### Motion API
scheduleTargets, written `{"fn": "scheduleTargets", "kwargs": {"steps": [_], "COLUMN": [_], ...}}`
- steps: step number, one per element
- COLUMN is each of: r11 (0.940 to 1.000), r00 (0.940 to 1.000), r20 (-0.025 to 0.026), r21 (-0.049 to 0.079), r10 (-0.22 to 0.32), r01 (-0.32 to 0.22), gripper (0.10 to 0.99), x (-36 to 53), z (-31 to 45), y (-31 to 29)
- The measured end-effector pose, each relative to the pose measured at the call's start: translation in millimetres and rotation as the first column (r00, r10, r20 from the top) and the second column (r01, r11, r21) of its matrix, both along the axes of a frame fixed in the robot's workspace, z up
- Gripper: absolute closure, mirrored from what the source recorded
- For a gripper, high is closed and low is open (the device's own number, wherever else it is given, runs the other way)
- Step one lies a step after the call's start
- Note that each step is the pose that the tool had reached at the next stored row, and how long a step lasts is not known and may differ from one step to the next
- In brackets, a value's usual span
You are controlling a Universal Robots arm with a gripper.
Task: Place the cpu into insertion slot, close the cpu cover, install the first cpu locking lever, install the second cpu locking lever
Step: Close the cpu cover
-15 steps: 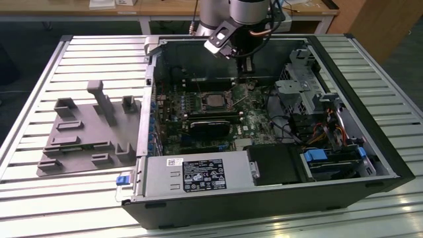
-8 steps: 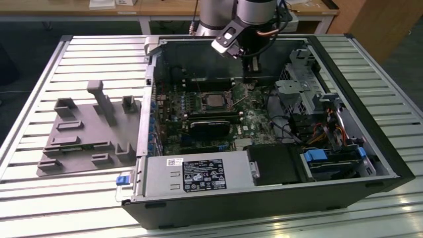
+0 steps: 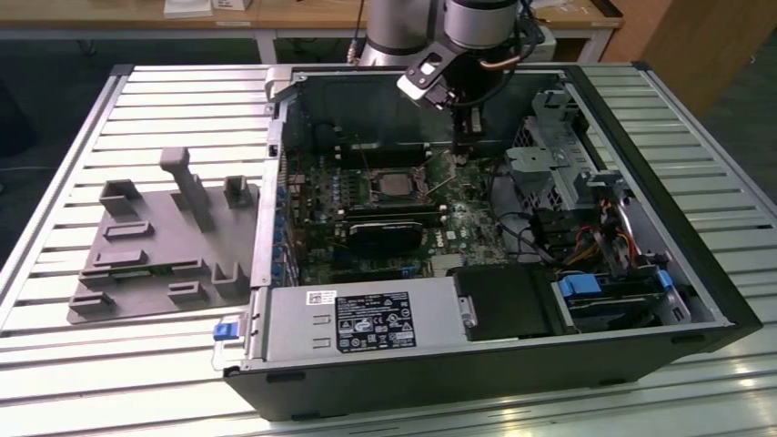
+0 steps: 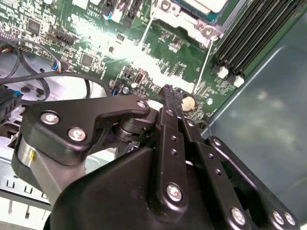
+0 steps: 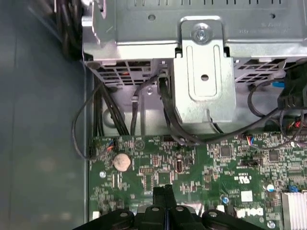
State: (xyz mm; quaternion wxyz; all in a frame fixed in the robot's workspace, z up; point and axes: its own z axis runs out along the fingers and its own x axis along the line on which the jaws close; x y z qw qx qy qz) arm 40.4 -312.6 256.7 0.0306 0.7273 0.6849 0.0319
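Claw (image 5: 165,190) clenched over mobo (image 5: 216,163), metal bracket (image 5: 204,72) in first wrist view, cpu (image 4: 206,4) in second wrist view

My end effector (image 3: 467,144) hangs inside the open computer case (image 3: 486,373), at two o'clock from the cpu (image 3: 391,181). At the case's nine o'clock, a grey fixture (image 3: 146,264) lies on the table (image 3: 170,100).
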Motion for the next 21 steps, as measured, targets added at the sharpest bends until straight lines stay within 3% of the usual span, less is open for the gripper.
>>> {"fn": "scheduleTargets", "kwargs": {"steps": [8,14,21], "r11": [0.9998,0.9996,0.9995], "r00": [0.9998,0.9996,0.9995], "r20": [0.0000,0.0000,0.0000], "r21": [0.000,0.000,0.000], "r10": [-0.021,-0.029,-0.032], "r01": [0.021,0.029,0.032], "gripper": [0.984,0.984,0.984], "x": [9.5,10.7,10.7], "z": [-6.3,-17.3,-22.3], "y": [0.8,0.8,0.8]}}
